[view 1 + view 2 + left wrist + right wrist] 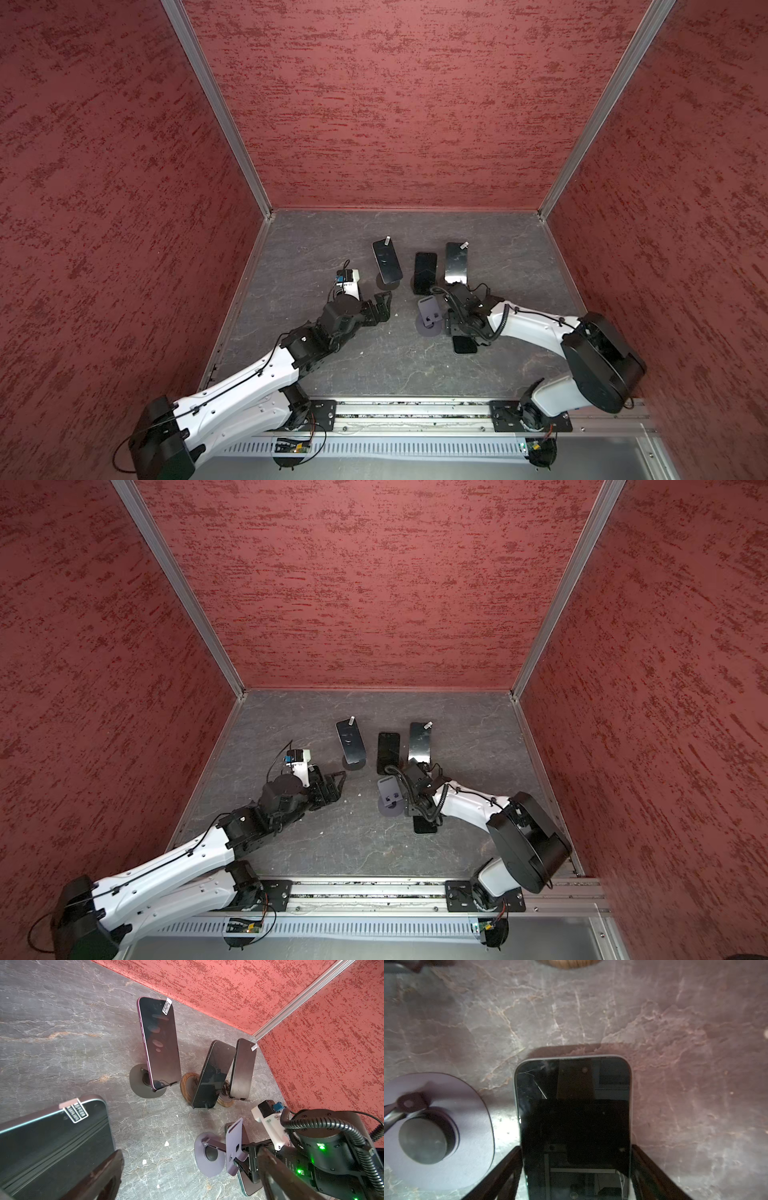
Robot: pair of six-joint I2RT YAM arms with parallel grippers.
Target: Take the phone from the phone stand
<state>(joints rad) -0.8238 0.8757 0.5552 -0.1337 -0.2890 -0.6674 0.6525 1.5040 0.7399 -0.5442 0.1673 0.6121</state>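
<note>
Phone (575,1126), dark glass with a pale green rim and hairline cracks at one corner, lies flat on the grey, pale-veined, stone-look tabletop (332,365). It sits right of centre in both top views (424,825), just beside the empty lavender-grey stand with a round base (430,316).

My right gripper (576,1149) stands over it, with a dark finger (506,1167) along each long edge. In the wrist view they sit close against the rim, but I cannot tell whether they squeeze it or merely flank it.

My left gripper (383,305), left of centre, hangs released, jaws spread wide above bare tabletop with nothing between them. A second dark phone with a striped sticker (52,1147) fills the lower left of its wrist view, outside the finger.

Toward the back wall three more phones lean on stands in a row. A purple-rimmed phone (387,262) is on a dark round base. A black phone (425,270) and a glossy sticker-tagged phone (457,262) are on brown wooden ring bases (188,1088).

Rough red textured wall panels (395,104) close the cell on three sides, joined by aluminium corner profiles (216,108). A metal rail (415,415) along the lower edge of the frame carries both arm bases. A few white crumbs (166,1143) dot the tabletop.
</note>
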